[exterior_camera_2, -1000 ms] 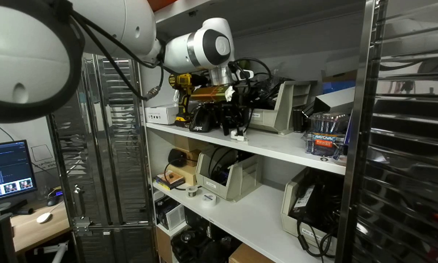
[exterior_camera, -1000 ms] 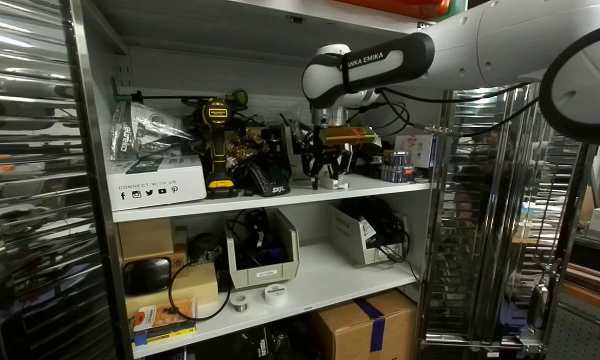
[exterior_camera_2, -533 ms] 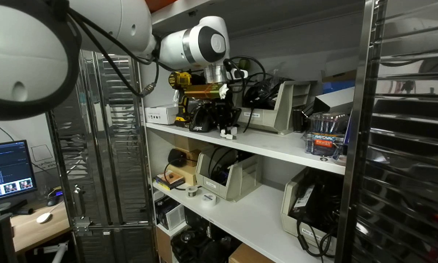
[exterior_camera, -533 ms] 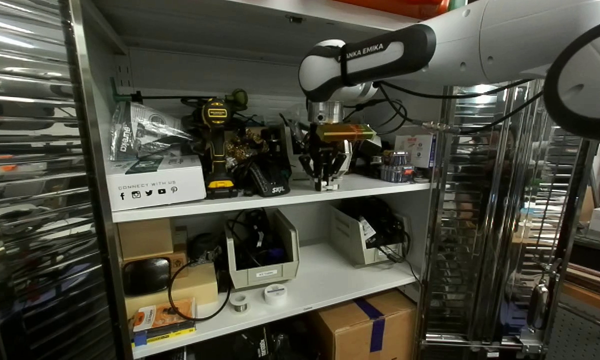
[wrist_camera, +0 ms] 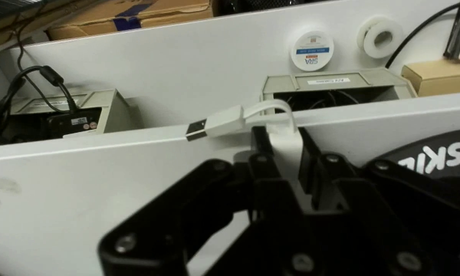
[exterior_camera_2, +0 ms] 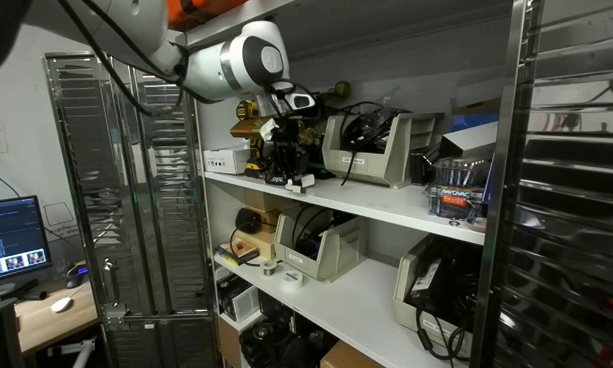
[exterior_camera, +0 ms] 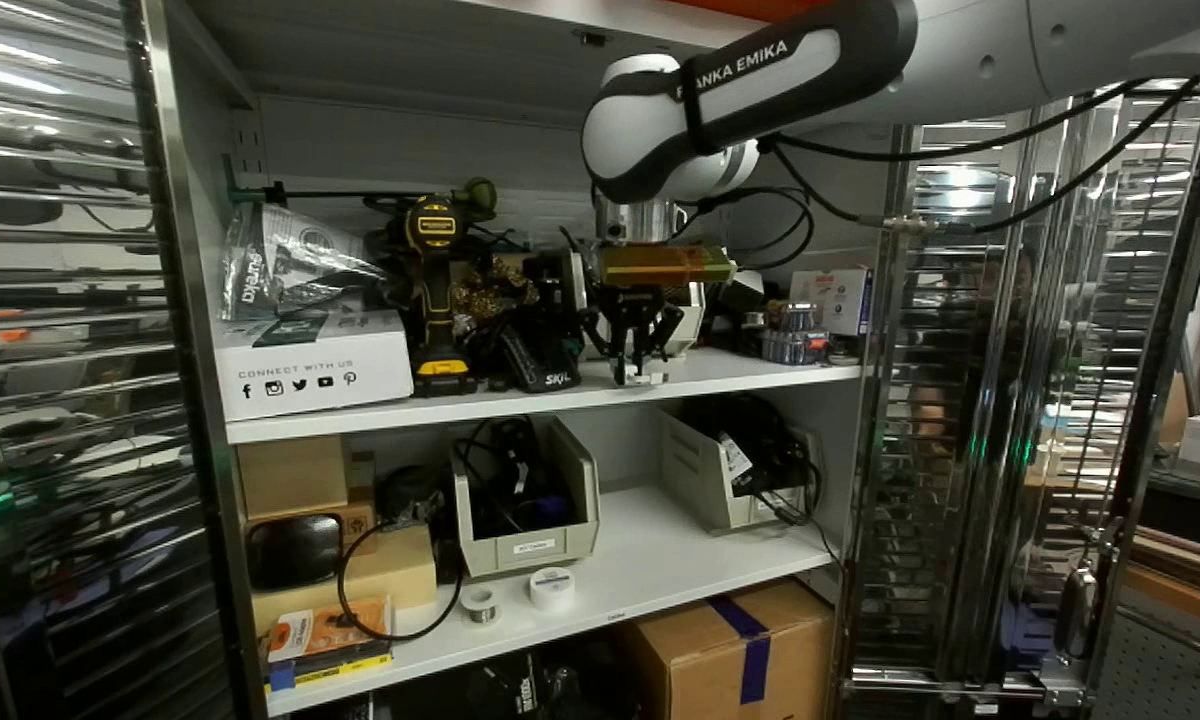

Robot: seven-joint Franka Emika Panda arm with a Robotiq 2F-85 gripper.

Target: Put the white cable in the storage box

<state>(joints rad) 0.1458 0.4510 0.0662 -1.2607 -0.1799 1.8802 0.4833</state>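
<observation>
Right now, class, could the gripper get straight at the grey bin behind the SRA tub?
Probably not: in the wrist view, the shelf edge lies between the gripper and the grey bin below.

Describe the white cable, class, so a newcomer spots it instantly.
Look inside the open cabinet, at the shelf bearing the yellow drill. Near that shelf's front edge, the tool grips the white cable. Unlike the black SKIL item nearby, it is white, looped and dark-tipped.
</observation>
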